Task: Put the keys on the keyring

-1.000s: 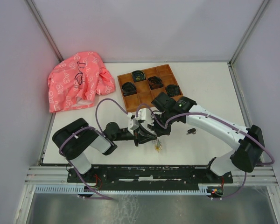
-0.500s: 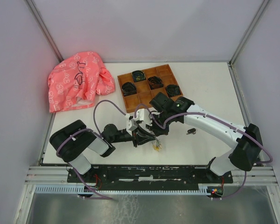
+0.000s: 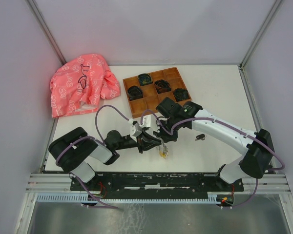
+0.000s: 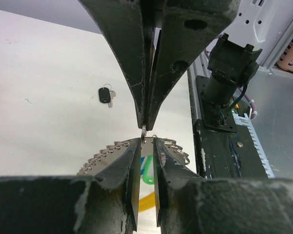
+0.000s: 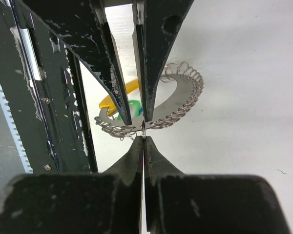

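Leftward had edged the left arm [image 3: 95, 152]; right tool [image 5: 144, 138] clamped the keyring [image 5: 185, 97], left tool [image 4: 146, 142] tip-to-tip opposite, narrowly gapped, grip not discernible.

The keyring [image 5: 183, 95] is silvery grey, edged with a row of fine wire loops. On it are a bright green tag [image 5: 132, 108] and a yellow tag [image 5: 118, 95]. A key [image 4: 105, 95] has a black head. The cloth [image 3: 80, 87] is coral pink with white circular motifs. The wooden tray [image 3: 150, 103] is orange-brown and holds black coiled bundles [image 3: 162, 86]. The table [image 3: 219, 92] is white.
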